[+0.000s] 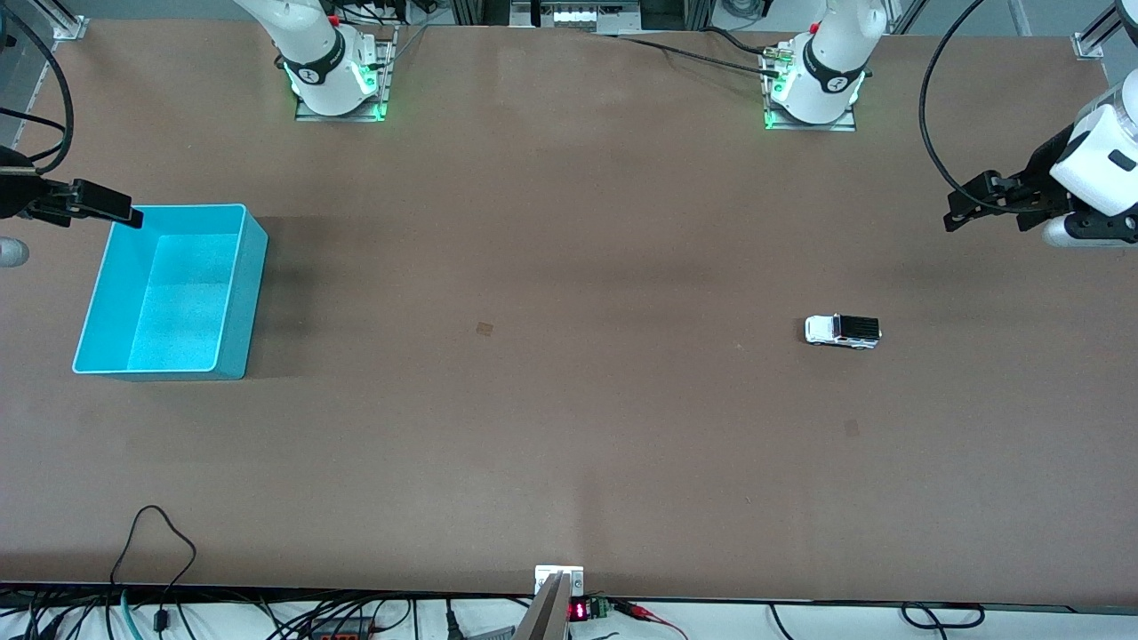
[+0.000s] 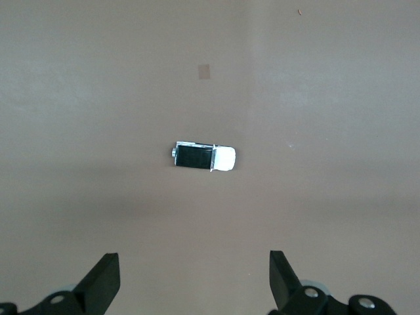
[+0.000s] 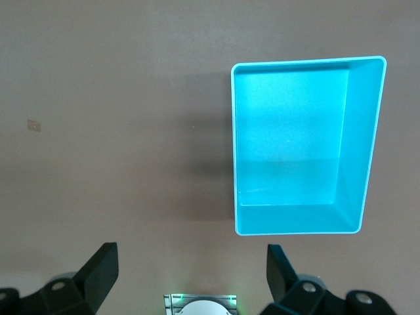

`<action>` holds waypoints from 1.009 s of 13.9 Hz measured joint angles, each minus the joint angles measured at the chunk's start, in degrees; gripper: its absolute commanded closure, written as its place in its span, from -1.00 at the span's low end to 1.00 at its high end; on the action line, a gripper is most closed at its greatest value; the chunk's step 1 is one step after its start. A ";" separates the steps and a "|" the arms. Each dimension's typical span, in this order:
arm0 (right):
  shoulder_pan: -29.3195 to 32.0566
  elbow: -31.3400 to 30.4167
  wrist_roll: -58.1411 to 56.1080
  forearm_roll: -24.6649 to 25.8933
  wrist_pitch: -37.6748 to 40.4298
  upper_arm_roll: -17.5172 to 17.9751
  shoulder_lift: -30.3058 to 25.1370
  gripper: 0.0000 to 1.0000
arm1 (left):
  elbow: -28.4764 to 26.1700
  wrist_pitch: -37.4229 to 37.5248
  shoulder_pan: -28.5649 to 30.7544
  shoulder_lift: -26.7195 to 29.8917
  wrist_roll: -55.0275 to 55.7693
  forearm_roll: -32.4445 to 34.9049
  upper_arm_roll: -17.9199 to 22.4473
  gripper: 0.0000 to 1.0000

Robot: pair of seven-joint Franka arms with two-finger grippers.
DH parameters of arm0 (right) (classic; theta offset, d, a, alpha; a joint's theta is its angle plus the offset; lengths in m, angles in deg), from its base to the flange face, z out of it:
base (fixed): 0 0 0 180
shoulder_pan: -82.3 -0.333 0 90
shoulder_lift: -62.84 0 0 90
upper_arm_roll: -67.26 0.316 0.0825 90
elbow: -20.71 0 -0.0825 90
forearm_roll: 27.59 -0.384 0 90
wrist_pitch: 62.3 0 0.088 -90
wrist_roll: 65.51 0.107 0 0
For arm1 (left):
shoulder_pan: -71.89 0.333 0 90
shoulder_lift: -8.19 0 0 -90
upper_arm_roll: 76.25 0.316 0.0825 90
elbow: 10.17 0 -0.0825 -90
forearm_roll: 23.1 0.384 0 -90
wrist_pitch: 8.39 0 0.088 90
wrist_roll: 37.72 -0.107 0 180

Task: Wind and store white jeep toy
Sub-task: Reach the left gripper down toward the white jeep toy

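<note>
White jeep toy (image 1: 842,331) lies lengthwise along the table.

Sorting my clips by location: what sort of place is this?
Likely a robotics lab: a bare brown table holding only a white jeep toy and turquoise bin, open left gripper and right gripper raised.

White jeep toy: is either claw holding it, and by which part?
Nothing is held. The white jeep toy sits alone on the table; the left claw hangs open above it, and the right claw is open by the turquoise bin.
</note>
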 measured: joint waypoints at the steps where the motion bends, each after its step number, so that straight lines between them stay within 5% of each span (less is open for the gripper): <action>1: 0.00 0.00 0.00 0.00 0.00 0.00 0.00 -1.00 | 0.00 0.05 0.00 0.00 0.00 0.00 0.00 -1.00; 8: 0.00 0.00 0.00 0.00 0.16 0.02 0.00 -1.00 | -1.46 0.23 -0.36 -1.23 -0.38 0.00 -1.39 -1.00; 14: 0.00 0.00 0.00 0.00 0.25 0.02 0.08 -1.00 | -5.07 -9.39 -1.13 -11.36 -15.33 2.18 -3.66 -1.00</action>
